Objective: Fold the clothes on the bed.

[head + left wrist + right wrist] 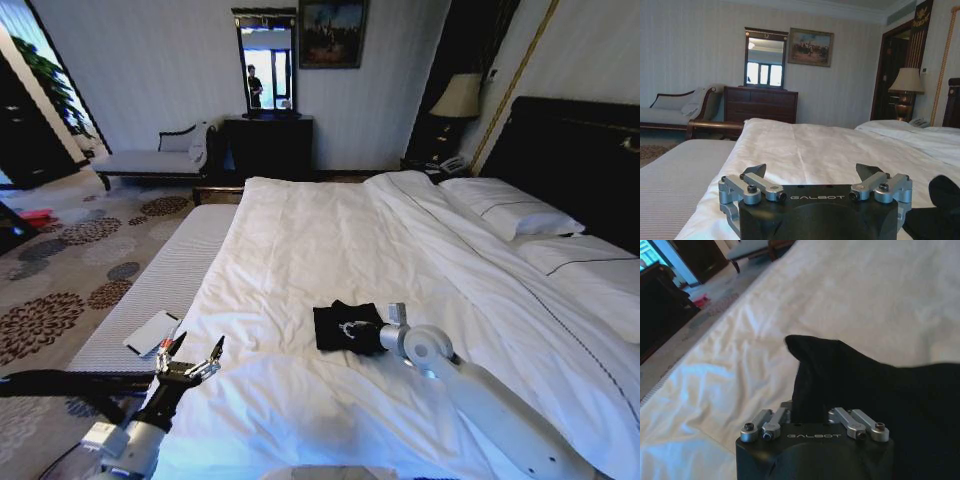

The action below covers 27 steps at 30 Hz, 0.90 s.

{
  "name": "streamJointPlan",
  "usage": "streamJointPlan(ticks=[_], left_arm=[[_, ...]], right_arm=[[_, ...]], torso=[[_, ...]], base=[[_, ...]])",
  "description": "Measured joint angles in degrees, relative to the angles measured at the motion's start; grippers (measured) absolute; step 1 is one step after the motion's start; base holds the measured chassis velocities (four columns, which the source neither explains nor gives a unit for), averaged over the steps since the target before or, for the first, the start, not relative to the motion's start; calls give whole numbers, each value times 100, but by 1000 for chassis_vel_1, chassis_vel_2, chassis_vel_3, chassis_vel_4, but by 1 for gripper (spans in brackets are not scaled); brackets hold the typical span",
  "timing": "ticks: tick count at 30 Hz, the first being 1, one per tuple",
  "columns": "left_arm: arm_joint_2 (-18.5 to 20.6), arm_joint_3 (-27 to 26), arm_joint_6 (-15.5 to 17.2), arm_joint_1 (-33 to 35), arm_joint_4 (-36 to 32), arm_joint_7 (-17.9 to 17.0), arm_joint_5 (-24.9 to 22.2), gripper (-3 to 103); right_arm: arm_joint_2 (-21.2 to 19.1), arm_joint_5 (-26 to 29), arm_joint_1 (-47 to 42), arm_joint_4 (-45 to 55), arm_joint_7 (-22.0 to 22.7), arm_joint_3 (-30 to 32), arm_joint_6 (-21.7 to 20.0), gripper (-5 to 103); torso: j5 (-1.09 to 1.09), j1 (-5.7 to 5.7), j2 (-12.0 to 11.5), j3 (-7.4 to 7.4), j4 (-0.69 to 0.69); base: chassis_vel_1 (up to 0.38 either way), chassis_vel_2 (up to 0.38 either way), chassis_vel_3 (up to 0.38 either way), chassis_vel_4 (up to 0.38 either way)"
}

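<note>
We see the black T-shirt (345,325) lying as a small, bunched bundle on the white duvet of the bed (330,240), toward the foot end and well away from the pillows (510,210) by the dark headboard (575,150). A bit of our right gripper's silver finger links shows over its top face.

Our right gripper (372,336) is at the shirt's edge on the pillow side, low against the duvet. From the right wrist camera the black fabric (850,375) rises directly from between the finger links, which are drawn close together, but the jaws are now opening. One corner of the cloth stands up in a peak above the duvet (850,295).

Our left gripper (190,362) hangs at the bed's foot edge, apart from the shirt, on the side away from the headboard. Its jaws stand wide apart, holding nothing; the left wrist camera shows the two dark fingertips (756,171) spread over the white duvet (810,150), with a dark patch of the shirt (942,192) off to one side.

A white-and-dark card (152,332) lies on the grey bench (160,290) beside the bed's foot, near the left gripper.
</note>
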Motion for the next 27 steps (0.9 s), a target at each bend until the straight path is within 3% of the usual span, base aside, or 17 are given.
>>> streamJointPlan(ticks=[2,4,6,10,12,14,15,16,17,18,20,22,24,27], left_arm=[[0,0,0,0,0,0,0,100],[0,0,0,0,0,0,0,100],[0,0,0,0,0,0,0,100],[0,0,0,0,0,0,0,100],[0,0,0,0,0,0,0,100],[0,0,0,0,0,0,0,100],[0,0,0,0,0,0,0,100],[0,0,0,0,0,0,0,100],[0,0,0,0,0,0,0,100],[0,0,0,0,0,0,0,100],[0,0,0,0,0,0,0,100],[0,0,0,0,0,0,0,100],[0,0,0,0,0,0,0,100],[0,0,0,0,0,0,0,100]], right_arm=[[-102,11,-105,255,-4,187,4,37],[-123,16,-124,319,-4,239,10,37],[-161,77,-175,539,-1,455,60,54],[-162,78,-177,628,2,602,161,59],[-85,-100,-175,523,2,659,358,75],[-21,-263,-179,400,-14,666,478,75],[26,-412,-184,288,-34,666,577,80],[112,-751,-201,53,-94,661,802,80],[262,-1387,-241,-391,-252,640,1288,91],[343,-1646,-283,-587,-337,638,1541,96],[378,-1746,-315,-659,-382,642,1655,96],[563,-2177,-599,-842,-660,668,2269,99],[622,-2354,-693,-875,-756,660,2442,100],[907,-3252,-946,-1043,-1132,522,3060,100]], torso=[[0,0,0,0,-1],[0,0,0,0,-1],[0,0,0,0,0],[-1,0,0,0,0],[-1,0,0,0,0],[-1,-1,0,0,0],[0,0,0,0,1],[-1,0,0,0,1],[0,0,0,0,1],[1,0,0,0,0],[1,0,0,0,0],[1,0,0,0,0],[1,0,0,0,-1],[-1,-1,0,0,-1]], base=[[0,0,0,0],[0,0,0,0],[0,0,0,0],[0,0,0,0],[0,0,0,0],[0,0,0,0],[0,0,0,0],[0,0,0,0],[0,0,0,0],[0,0,0,0],[0,0,0,0],[0,0,0,0],[0,0,0,0],[0,0,0,0]])
